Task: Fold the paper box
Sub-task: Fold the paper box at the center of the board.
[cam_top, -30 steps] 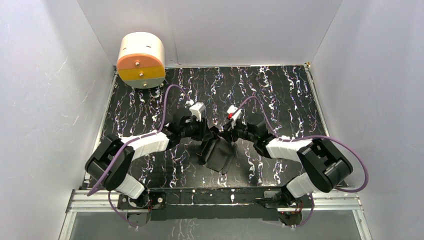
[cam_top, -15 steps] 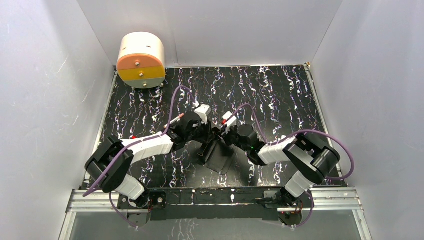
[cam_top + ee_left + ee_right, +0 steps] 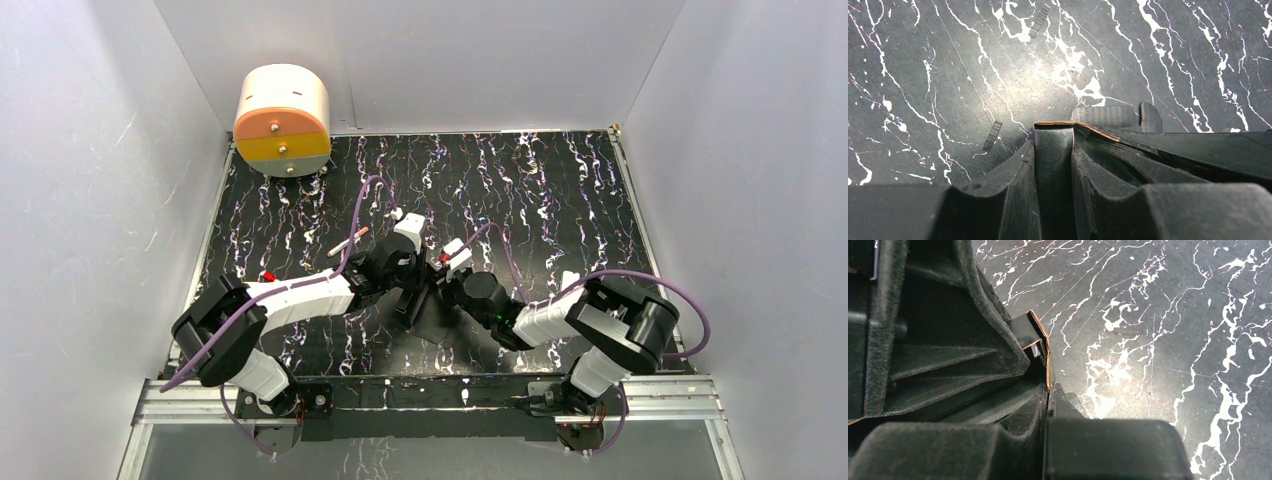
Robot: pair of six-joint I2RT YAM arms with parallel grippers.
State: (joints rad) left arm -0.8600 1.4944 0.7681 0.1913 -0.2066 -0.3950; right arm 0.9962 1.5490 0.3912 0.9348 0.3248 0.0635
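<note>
seeing the paper box (image 3: 432,320) near the middle of the marbled surface (image 3: 560,190), left hand (image 3: 416,290) clamped on one flap, right hand (image 3: 444,290) pinched tight on its thin edge.

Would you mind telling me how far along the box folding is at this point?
Grasped already: the left fingers pinch a folded panel of the paper box, and the right fingers are shut on a thin card edge. In hand: forming that fold between the two arms. Remaining: no closed box shape shows yet, so further flaps likely remain.
</note>
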